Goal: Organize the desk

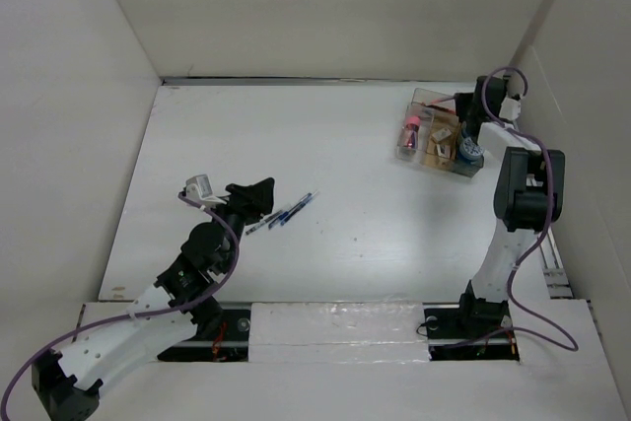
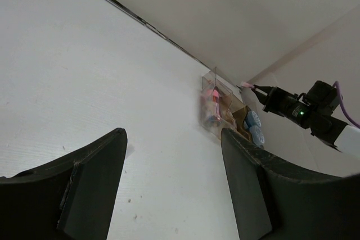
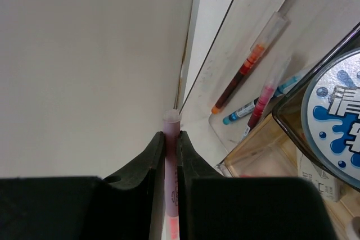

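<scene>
The tray holds 3 pens, the right gripper clamps a pink pen, and the left gripper, jaws apart, hovers by loose pens on the desk.

Three plain white wall panels box in the white tabletop. The back wall panel rises from the tabletop's far edge, the left wall panel from its left edge and the right wall panel from its right edge. A thin dark seam runs where the back panel meets the tabletop. Along the tabletop's near edge lies a glossy white strip. The light is soft and even, and shadows on the tabletop are faint.
</scene>
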Action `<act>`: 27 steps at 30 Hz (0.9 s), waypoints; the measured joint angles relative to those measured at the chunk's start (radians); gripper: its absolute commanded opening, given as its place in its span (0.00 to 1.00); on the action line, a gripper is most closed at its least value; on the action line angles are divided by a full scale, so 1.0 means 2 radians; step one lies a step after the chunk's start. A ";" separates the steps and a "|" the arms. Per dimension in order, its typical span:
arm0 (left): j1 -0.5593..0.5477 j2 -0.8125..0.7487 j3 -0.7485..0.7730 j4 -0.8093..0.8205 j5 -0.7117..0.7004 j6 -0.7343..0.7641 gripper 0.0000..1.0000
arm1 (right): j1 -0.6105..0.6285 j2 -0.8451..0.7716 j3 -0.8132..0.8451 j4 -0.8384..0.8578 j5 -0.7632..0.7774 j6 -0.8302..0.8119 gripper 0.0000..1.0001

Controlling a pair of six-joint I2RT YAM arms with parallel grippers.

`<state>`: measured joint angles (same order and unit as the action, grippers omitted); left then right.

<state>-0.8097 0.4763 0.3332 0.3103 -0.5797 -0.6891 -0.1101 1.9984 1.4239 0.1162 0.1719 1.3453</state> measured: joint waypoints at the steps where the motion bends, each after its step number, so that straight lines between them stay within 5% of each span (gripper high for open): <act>1: 0.000 0.000 0.000 0.000 0.000 0.000 0.64 | 0.000 0.000 0.000 0.002 0.007 0.005 0.03; 17: 0.000 0.011 0.000 0.004 -0.001 0.001 0.64 | -0.005 0.029 0.022 -0.008 0.100 0.027 0.16; 24: 0.000 0.019 0.000 0.004 -0.002 0.002 0.64 | -0.008 0.043 0.034 -0.014 0.109 0.020 0.27; 27: 0.000 0.019 0.000 0.004 -0.003 0.002 0.64 | -0.009 0.047 0.034 -0.018 0.107 0.018 0.40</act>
<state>-0.8093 0.5152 0.3332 0.3183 -0.5850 -0.6846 -0.1280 2.0922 1.4914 0.0811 0.3851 1.3815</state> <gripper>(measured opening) 0.640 0.321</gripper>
